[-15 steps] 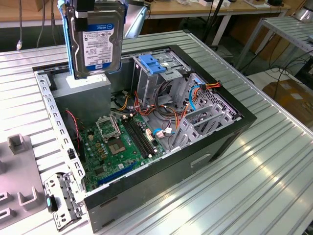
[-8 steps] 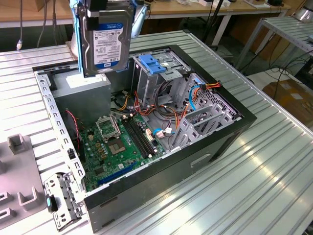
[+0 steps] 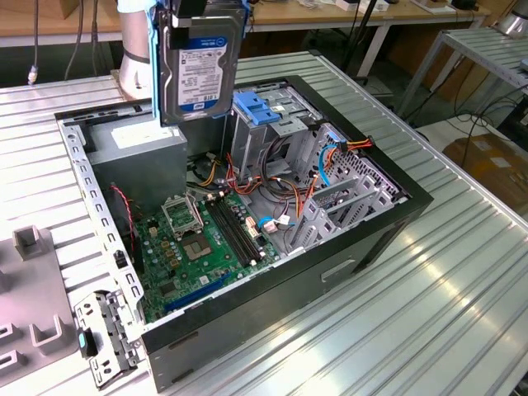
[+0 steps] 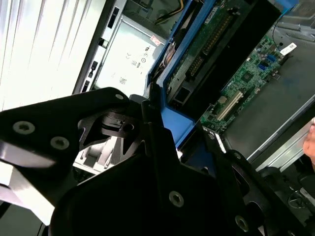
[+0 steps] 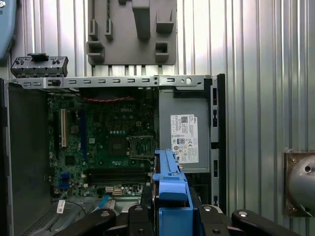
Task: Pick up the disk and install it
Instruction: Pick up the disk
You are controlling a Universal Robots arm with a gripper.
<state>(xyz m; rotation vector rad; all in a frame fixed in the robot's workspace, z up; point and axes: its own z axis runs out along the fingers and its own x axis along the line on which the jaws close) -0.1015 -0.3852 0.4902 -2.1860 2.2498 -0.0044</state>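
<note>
The disk (image 3: 198,70) hangs upright above the open computer case (image 3: 363,247), over its power supply corner. Its labelled grey face turns toward the exterior camera, and its blue carrier frame runs down both sides. My gripper (image 3: 200,11) is shut on the disk's top end. In the first wrist view the disk (image 5: 170,189) appears edge-on as a blue strip clamped in my gripper (image 5: 170,219), with the motherboard below. The second wrist view shows the disk's circuit-board underside (image 4: 216,34) and its blue frame held in my gripper (image 4: 165,130).
Inside the case lie the green motherboard (image 3: 202,239), the grey power supply (image 3: 136,161), a metal drive cage with a blue handle (image 3: 257,111) and loose coloured cables (image 3: 334,157). A grey fixture plate (image 3: 25,313) sits at the exterior view's left on the ribbed metal table (image 3: 462,313).
</note>
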